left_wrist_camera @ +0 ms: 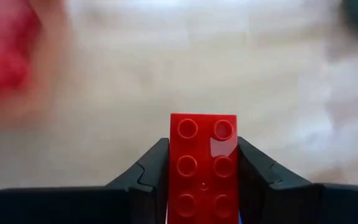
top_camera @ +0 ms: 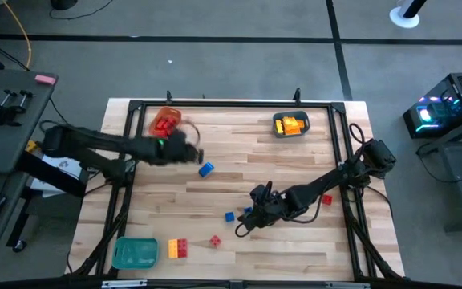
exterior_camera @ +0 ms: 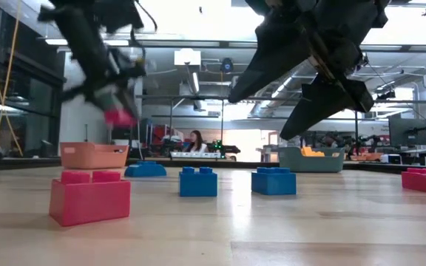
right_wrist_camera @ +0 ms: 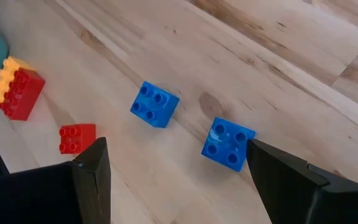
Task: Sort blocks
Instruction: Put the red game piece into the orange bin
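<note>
Red brick (left_wrist_camera: 202, 168) is sitting clamped between the left gripper's (left_wrist_camera: 202, 186) two fingers (left_wrist_camera: 151, 180), studs facing the wrist camera, six studs showing in two columns. Left gripper (top_camera: 189, 150) is hanging above the table near the orange tray (top_camera: 165, 123), which is already holding red blocks; in the low view it is carrying the red piece (exterior_camera: 118, 116) in the air above that tray (exterior_camera: 93, 155). Right gripper (top_camera: 251, 215) is hovering low over mid-table with jaws spread wide, holding nothing; one blue brick (right_wrist_camera: 228, 143) is lying just beside its finger (right_wrist_camera: 297, 180), a second blue brick (right_wrist_camera: 155, 104) a little farther off. Another blue brick (top_camera: 206, 169) is lying alone near the left gripper. Small red brick (right_wrist_camera: 77, 137) and a joined red-and-yellow pair (right_wrist_camera: 16, 88) are resting toward the green tray (top_camera: 134, 253). One more red brick (top_camera: 326, 199) is sitting by the right arm. Dark tray (top_camera: 291, 124) at the far edge is holding yellow-orange blocks. Table (top_camera: 295, 172) is bare wood elsewhere. Person (exterior_camera: 196, 140) is sitting in the room behind.
</note>
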Controlling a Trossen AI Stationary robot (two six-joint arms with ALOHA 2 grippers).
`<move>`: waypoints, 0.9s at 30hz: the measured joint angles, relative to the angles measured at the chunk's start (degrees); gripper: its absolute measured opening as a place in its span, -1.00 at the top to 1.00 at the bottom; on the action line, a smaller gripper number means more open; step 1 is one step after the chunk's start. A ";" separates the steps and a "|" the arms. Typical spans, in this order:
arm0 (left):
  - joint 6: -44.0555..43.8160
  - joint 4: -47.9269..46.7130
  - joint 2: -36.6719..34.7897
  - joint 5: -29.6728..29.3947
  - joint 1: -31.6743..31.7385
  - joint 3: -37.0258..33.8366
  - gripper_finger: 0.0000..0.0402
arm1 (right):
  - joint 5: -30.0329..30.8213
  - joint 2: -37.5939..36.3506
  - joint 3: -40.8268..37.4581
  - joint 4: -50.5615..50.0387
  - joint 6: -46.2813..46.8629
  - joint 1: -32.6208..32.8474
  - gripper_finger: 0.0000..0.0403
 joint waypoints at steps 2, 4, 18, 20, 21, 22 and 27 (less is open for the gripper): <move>6.03 -4.63 -3.63 -3.62 4.78 2.51 0.49 | -0.19 0.00 0.01 0.11 0.91 -0.42 -0.28; 13.98 -8.14 -5.70 -6.44 11.61 3.39 0.49 | -0.19 0.00 -0.01 0.38 1.84 -0.76 -0.28; 40.05 -6.98 -0.27 13.79 43.23 2.53 0.08 | 1.43 0.00 -0.01 3.05 6.99 -1.34 -0.28; 40.13 -6.15 -0.20 15.13 43.25 2.54 -0.12 | 1.43 0.00 0.01 3.43 6.99 -1.34 -0.28; 40.07 -5.73 -0.28 15.96 43.18 2.54 -0.21 | 1.43 0.00 0.01 3.53 6.99 -1.34 -0.28; 40.05 -5.22 -0.46 16.92 43.12 2.54 -0.28 | 1.43 0.00 0.01 3.60 6.99 -1.34 -0.28; 38.79 -4.12 -2.62 26.55 42.68 3.28 -0.43 | -1.61 -1.61 -0.04 7.93 2.14 -1.71 -0.28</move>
